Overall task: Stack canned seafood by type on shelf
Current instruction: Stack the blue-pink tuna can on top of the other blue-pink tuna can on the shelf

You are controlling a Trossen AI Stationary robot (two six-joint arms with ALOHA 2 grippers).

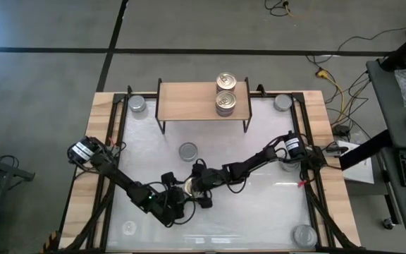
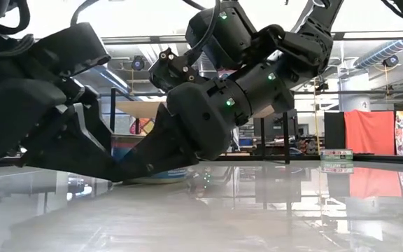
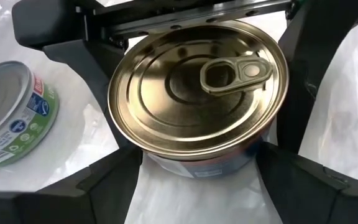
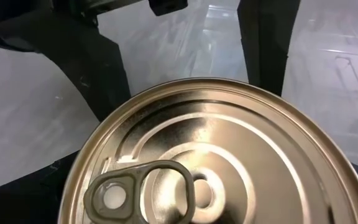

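A gold-lidded tin (image 1: 191, 187) with a pull tab sits upright between both grippers near the table's middle front. My left gripper (image 1: 185, 192) reaches it from the near left and is shut on it. My right gripper (image 1: 200, 185) comes from the right and stands open, its fingers (image 3: 82, 59) on either side of the tin's far half. Whether they touch it I cannot tell. A silver-lidded tin (image 1: 188, 151) stands on the table just beyond. The shelf (image 1: 189, 102) stands at the far edge, with two gold-lidded tins (image 1: 225, 82) (image 1: 225, 104) on its right part. My left gripper pinches the gold-lidded tin's side wall (image 3: 160, 163) between its two fingers (image 3: 104, 186), one on each side of the round body. The fingers come slanting down from the near left. The tin stays upright, lid up; whether its base rests on the tabletop I cannot tell.
Silver-lidded tins stand near the table's corners (image 1: 138, 104) (image 1: 282, 102) (image 1: 304, 235). The white tabletop has a raised wooden rim (image 1: 90, 176). The two arms cross the table's middle and near left. Free room lies between the shelf and the grippers.
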